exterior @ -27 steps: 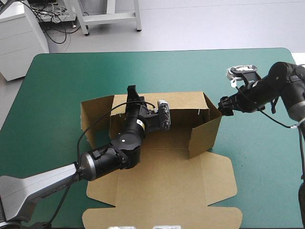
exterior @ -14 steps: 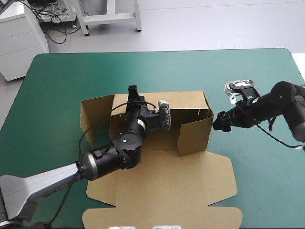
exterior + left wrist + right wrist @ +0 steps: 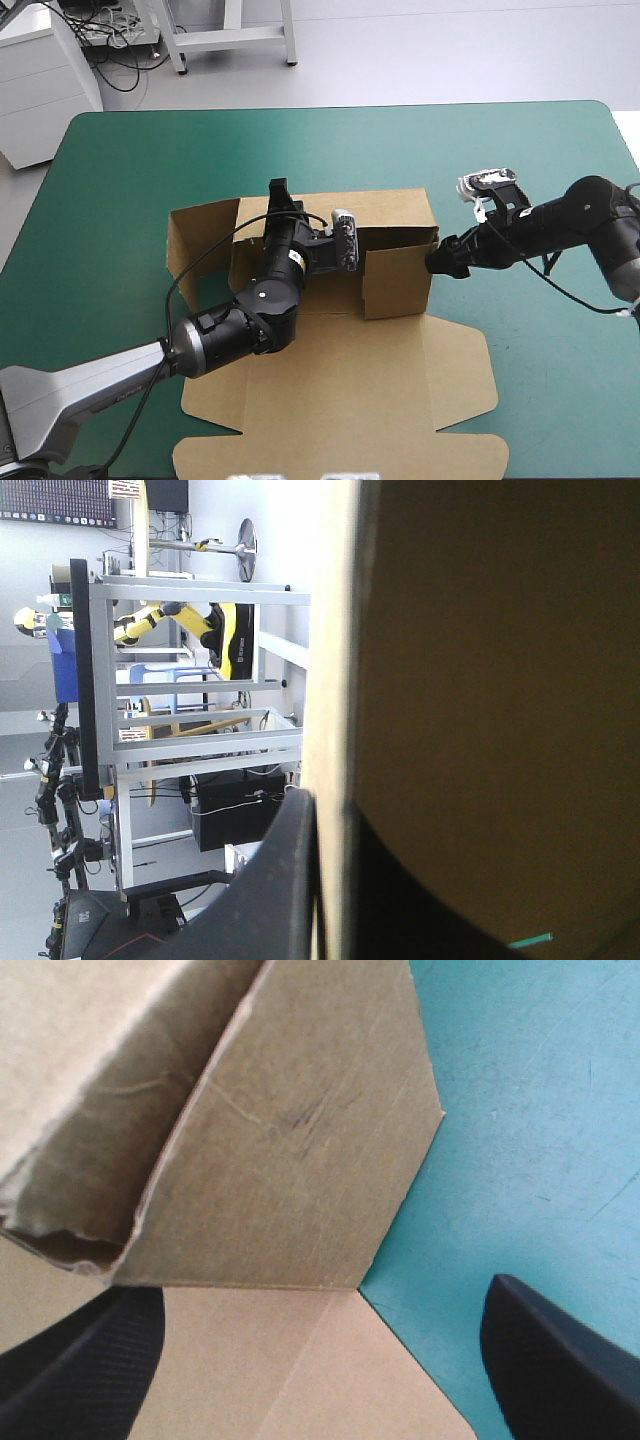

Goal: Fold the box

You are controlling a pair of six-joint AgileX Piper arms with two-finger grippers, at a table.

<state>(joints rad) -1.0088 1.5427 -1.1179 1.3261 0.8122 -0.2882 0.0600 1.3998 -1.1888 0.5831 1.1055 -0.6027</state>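
Left gripper: two broad black fin-shaped fingers clamped on the cut brown cardboard box, one on each face of its upright back wall, pinching the top edge at about 11 o'clock from the tray floor

Right gripper: the same black fins, spread wide and holding nothing; the tips sit against the outer face of the brown side flap, at 3 o'clock from the raised walls

Box: mid-table, with the back wall up, the side flap turned inward across the tray floor, the wide lid panel flat toward 6 o'clock, and a second flap half raised at 9 o'clock

Table: the teal-green cover carries the board, which reaches its front edge

Risk, flap: nothing seems to lock it, so it would likely spring back toward 3 o'clock once the spread fingers leave it

Risk, push: a harder shove toward 9 o'clock could ride over the flap's top edge, crease it off its score line, or drag the whole sheet if the left pinch slips

Left arm: enters from 8 o'clock, low over the lid panel, the wrist reaching across the tray to the back wall

Right arm: enters from 3 o'clock, forearm roughly level and pointing toward 9 o'clock
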